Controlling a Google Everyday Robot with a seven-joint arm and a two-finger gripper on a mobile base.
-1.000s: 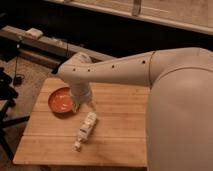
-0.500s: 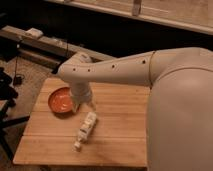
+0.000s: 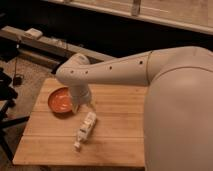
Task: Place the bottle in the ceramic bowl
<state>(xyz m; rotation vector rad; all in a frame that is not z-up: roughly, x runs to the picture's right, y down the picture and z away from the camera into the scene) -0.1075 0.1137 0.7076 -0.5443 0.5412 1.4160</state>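
The small white bottle (image 3: 86,128) lies on its side on the wooden table (image 3: 115,140), cap toward the near-left, just below my gripper. The orange-red ceramic bowl (image 3: 61,100) sits at the table's left, up and left of the bottle, and holds nothing that I can see. My gripper (image 3: 83,105) hangs from the white arm between the bowl's right rim and the bottle's upper end, well above the table. The arm's wrist hides most of it.
My large white arm (image 3: 150,75) reaches in from the right and covers the table's right side. A dark bench with a small white object (image 3: 33,34) runs behind the table. Black chair parts (image 3: 6,105) stand off the left edge.
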